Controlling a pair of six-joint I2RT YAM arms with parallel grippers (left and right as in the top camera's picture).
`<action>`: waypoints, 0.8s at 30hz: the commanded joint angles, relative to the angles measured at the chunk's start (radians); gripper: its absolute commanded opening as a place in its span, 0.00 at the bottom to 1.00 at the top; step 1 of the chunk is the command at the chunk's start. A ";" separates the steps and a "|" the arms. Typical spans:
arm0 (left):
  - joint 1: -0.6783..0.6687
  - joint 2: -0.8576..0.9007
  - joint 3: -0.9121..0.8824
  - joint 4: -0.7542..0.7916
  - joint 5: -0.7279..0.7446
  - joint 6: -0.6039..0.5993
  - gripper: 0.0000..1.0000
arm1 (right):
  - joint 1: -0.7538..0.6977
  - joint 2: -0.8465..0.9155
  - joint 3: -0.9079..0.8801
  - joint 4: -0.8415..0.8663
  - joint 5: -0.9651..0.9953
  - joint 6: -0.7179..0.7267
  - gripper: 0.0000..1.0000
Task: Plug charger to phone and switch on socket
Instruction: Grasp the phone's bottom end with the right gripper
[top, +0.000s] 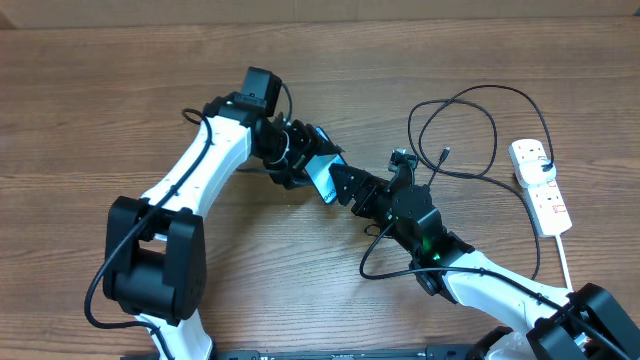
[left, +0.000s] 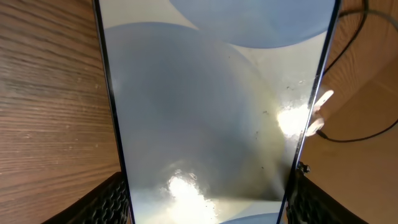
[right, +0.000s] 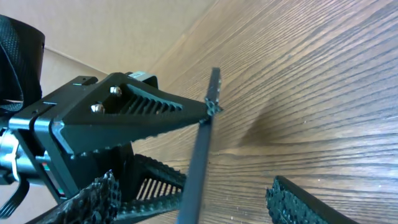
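Left gripper (top: 308, 160) is clamped on the slim, black-edged smartphone with a pale blue-teal screen (left: 205, 112), holding it tilted above the wooden table (top: 100, 100) at mid-scene. Right gripper (top: 352, 190) is at the phone's free end, its fingers spread apart on either side of the thin edge. The thin black charger cable (top: 443, 153) lies looped to the right, its small tip apart from the phone. It runs toward the white elongated power strip (top: 541, 190).

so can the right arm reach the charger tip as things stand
Probably yes: the charger tip lies uncovered close beside that arm, and the right tool is open, gripping nothing, though it points the other way, at the phone.
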 joint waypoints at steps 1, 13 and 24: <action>-0.021 0.002 0.024 0.007 0.034 -0.024 0.60 | 0.008 0.004 0.014 0.006 0.016 0.005 0.76; -0.035 0.002 0.024 0.014 0.034 -0.060 0.58 | 0.008 0.048 0.014 -0.005 0.016 0.033 0.64; -0.056 0.002 0.024 0.040 0.026 -0.059 0.57 | 0.008 0.056 0.014 0.026 0.016 0.046 0.57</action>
